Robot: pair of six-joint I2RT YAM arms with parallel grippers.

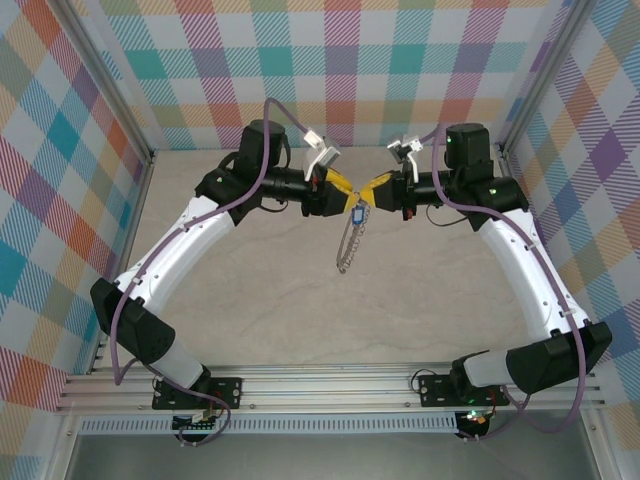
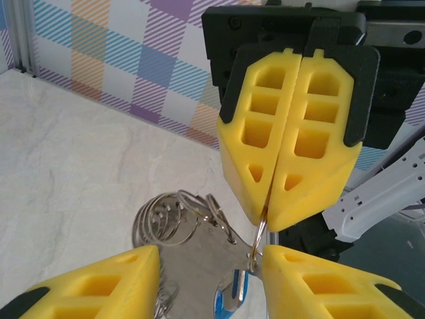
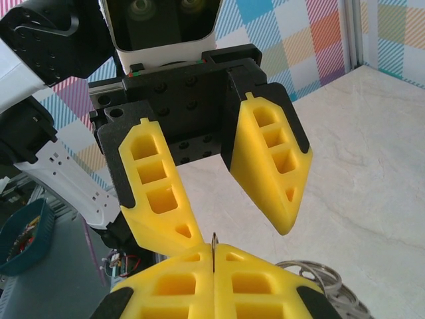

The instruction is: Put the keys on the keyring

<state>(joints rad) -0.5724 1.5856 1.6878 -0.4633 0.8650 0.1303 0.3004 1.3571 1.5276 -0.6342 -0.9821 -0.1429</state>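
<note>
Plainly, the right gripper [image 2: 265, 222] is pinched tight on the keyring [image 1: 346, 252] at upper centre (hoop dangling below). The left gripper [image 3: 239, 236] stands half-spread, gripping nothing, with the keys [image 2: 232, 297] between its fingers.

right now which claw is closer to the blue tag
Left. The blue tag sits in the gap between the open fingers of the left claw. The right claw is a little above the tag, shut on the keyring wire.
</note>
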